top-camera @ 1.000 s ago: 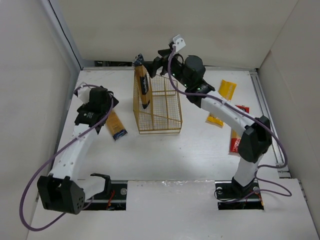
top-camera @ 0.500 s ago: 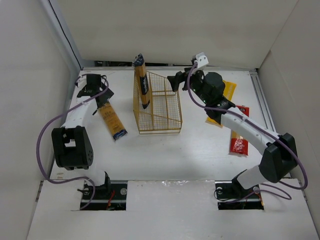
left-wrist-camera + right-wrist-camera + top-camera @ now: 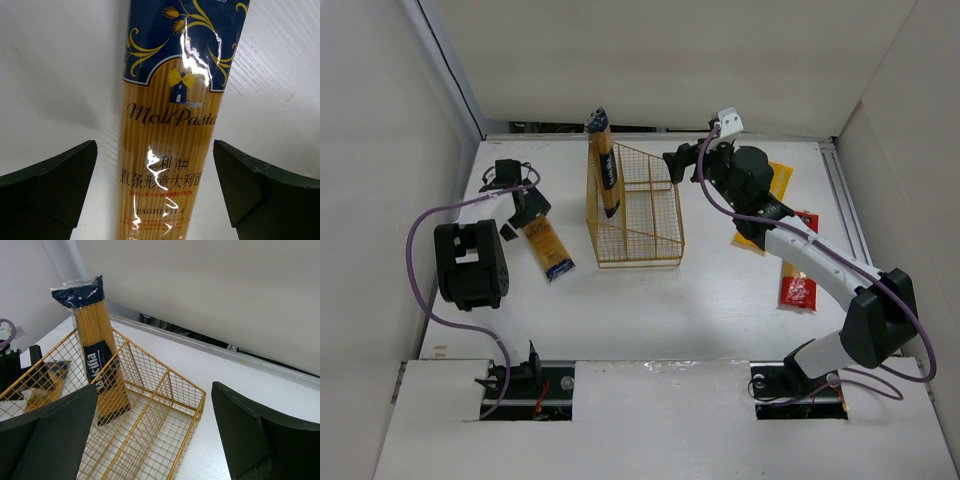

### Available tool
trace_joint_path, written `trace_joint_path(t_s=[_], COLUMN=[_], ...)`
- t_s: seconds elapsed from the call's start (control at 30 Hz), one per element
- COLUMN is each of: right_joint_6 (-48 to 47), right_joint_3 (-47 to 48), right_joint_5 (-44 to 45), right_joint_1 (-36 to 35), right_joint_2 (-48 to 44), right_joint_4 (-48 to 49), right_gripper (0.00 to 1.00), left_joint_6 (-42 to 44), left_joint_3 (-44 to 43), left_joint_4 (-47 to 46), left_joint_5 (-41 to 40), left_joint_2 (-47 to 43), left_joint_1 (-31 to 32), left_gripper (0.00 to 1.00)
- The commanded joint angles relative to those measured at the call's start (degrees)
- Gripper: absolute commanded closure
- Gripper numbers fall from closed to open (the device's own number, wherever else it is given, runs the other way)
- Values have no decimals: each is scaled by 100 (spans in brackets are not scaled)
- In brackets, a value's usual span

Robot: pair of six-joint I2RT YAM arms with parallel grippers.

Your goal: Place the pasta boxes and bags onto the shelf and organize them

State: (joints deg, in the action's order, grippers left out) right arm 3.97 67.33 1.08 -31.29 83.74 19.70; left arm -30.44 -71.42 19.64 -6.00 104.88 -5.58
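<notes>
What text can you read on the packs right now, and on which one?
"MoliPasta": blue-end pack.
"4#", "直条形意大利面", "SPAGHETTI 4": same pack; the finer print is blurred.
"...ilia": black-end pack standing in the shelf; first letters unclear.
Red-end pack, yellow pack: too small to read.

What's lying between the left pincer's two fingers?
A spaghetti pack with a blue end, flat on the white table, touching neither finger of the left pincer; left wrist view.

Blue-end pack [image 3: 172, 150], ends off-frame
</notes>
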Motion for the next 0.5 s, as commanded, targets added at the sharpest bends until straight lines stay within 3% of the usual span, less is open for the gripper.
trace_joint_path(t_s=[0.0,0.3,0.43,0.47], right_joint_6=[52,52,104,104], right_joint_3=[8,8,8,8], right_joint_5=[68,173,173,173], right_joint_1=[17,70,70,70], right_joint_2=[-51,1,54,54], right_joint_4=[130,130,130,130], right_gripper=[0,0,0,0], left_joint_6=[257,126,126,126], left_joint_3=[-153,-487,-426,-426], left_joint_4=[-206,321,269,208], left_joint_5=[196,-235,-42,11], left_joint_2=[76,876,999,999], left_joint_1=[5,5,5,5], left_gripper=[0,0,22,34])
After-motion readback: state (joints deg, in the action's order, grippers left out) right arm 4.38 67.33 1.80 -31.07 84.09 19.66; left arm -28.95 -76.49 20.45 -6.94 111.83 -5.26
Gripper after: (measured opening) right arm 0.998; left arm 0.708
